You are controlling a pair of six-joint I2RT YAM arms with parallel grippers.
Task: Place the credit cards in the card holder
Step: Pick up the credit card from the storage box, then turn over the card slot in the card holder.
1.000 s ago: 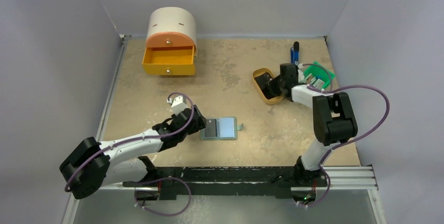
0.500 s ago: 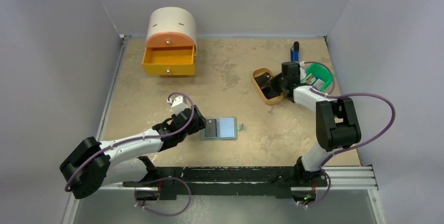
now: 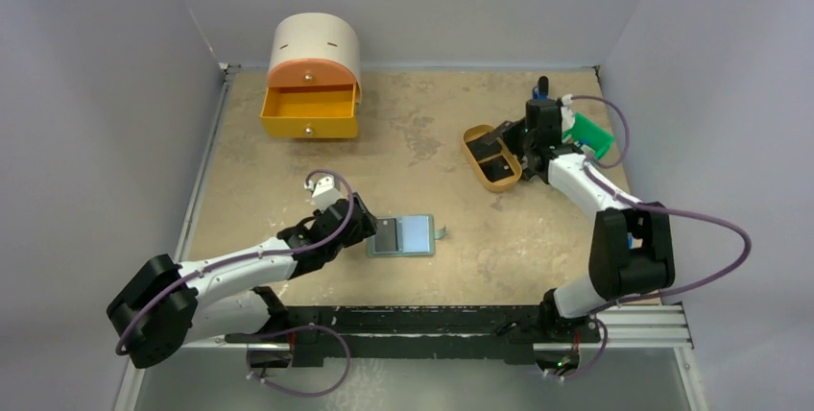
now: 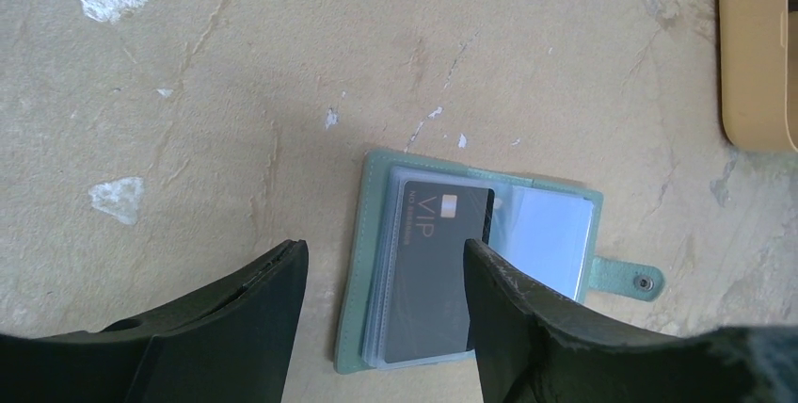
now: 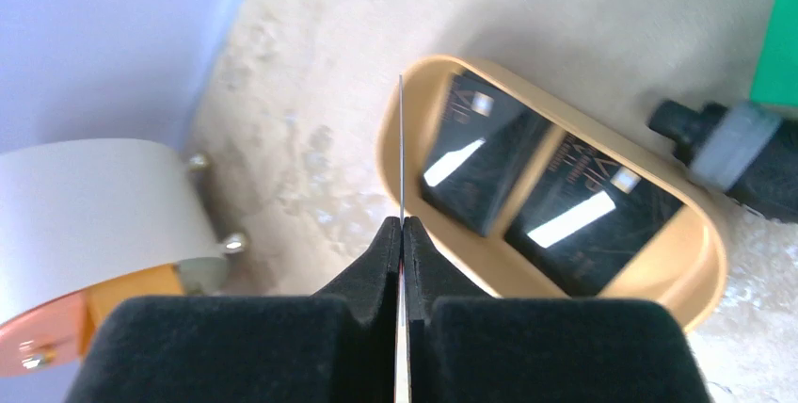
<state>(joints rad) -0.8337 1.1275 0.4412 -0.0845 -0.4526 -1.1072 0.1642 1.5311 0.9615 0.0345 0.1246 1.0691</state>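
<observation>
My right gripper [image 5: 403, 230] is pinched shut on one card [image 5: 400, 139], held edge-on by the tray [image 5: 701, 271], where two more cards [image 5: 470, 153] lie. The holder [image 4: 362, 233] lies open at 8 o'clock from the tray, with a VIP card [image 4: 433, 281] on its left half. My left gripper [image 4: 384, 254] hovers over it, fingers wide apart and empty.

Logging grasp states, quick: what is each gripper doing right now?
Left gripper: open, holding nothing, over the card holder.
Right gripper: shut on a credit card, seen edge-on.
</observation>
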